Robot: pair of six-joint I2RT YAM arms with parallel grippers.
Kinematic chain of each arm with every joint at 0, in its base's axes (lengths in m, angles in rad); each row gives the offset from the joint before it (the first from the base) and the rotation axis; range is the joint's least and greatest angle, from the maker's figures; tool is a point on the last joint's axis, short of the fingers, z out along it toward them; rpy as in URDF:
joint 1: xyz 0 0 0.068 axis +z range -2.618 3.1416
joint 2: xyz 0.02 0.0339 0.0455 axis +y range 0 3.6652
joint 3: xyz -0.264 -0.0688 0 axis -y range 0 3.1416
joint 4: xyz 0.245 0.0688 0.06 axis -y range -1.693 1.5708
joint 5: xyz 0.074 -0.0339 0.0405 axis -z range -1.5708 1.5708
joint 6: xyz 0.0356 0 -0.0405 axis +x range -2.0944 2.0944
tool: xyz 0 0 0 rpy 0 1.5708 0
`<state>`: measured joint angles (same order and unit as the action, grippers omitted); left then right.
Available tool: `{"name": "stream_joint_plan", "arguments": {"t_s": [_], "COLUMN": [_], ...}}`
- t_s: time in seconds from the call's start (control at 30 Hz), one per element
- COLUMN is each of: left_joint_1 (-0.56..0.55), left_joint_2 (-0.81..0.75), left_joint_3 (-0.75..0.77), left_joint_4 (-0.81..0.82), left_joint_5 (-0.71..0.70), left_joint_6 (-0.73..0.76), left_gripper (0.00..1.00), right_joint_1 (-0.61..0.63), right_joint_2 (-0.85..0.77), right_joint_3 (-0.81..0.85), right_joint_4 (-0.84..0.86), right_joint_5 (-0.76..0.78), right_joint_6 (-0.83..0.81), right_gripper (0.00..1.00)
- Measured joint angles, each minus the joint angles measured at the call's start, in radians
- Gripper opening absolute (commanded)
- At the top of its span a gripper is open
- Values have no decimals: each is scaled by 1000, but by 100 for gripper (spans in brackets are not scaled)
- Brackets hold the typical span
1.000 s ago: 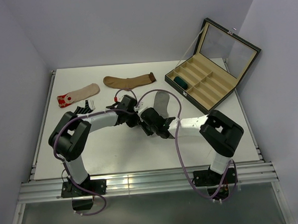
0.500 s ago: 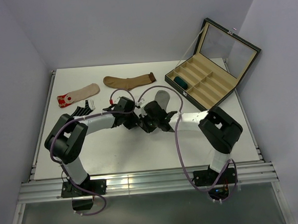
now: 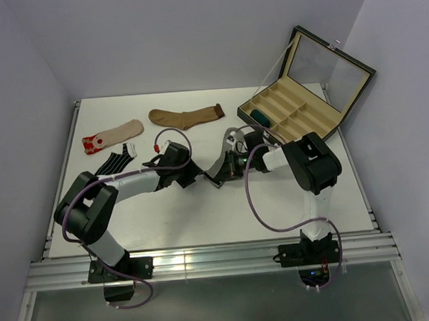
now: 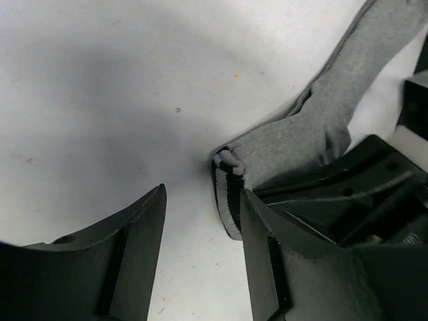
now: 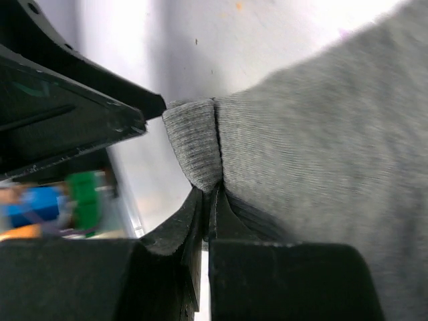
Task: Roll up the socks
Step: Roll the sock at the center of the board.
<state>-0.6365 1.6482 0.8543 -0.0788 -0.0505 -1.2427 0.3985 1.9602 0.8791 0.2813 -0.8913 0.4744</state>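
text: none you can read | brands, numbers, signs: none legible | note: white marks on the toe of the beige red-toed fabric sock (image 3: 114,135), 10 o'clock, too small for you to tell

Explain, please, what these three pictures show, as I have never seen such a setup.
The machine is a left arm and a right arm, bolted at the near edge of a white table. The wide picture looks down from above and behind them; the two close-ups come from cameras on their wrists. On it lie a brown sock, a beige red-toed sock, a striped sock and an open compartment box with a dark teal bundle in one slot. The right gripper is pinched shut on the grey sock; the left gripper stands open close by, at that sock's end.
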Motion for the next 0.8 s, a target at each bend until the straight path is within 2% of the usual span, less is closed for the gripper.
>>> {"name": "stream_joint_plan", "arguments": {"t_s": [0.2,0.63,0.73,0.8], "left_joint_1": [-13,-24,-27,-29], "left_joint_2": [14,119,135,146], "left_joint_3": [12,77,89,97], "left_joint_4": [30,56,65,70], "left_joint_5": [2,29,32,33], "left_joint_6": [6,12,11,10], "left_gripper": [52,50,47,38], "right_joint_1": [-58,-65,-65,-65], "right_joint_2": [64,73,73,73], "right_joint_3": [-37,-39,-38,-38], "right_joint_4": [113,116,115,114], "right_joint_5": [-134,-146,-146,-145], "right_joint_6": [138,166,167,167], "right_gripper": [0,0,0,1]}}
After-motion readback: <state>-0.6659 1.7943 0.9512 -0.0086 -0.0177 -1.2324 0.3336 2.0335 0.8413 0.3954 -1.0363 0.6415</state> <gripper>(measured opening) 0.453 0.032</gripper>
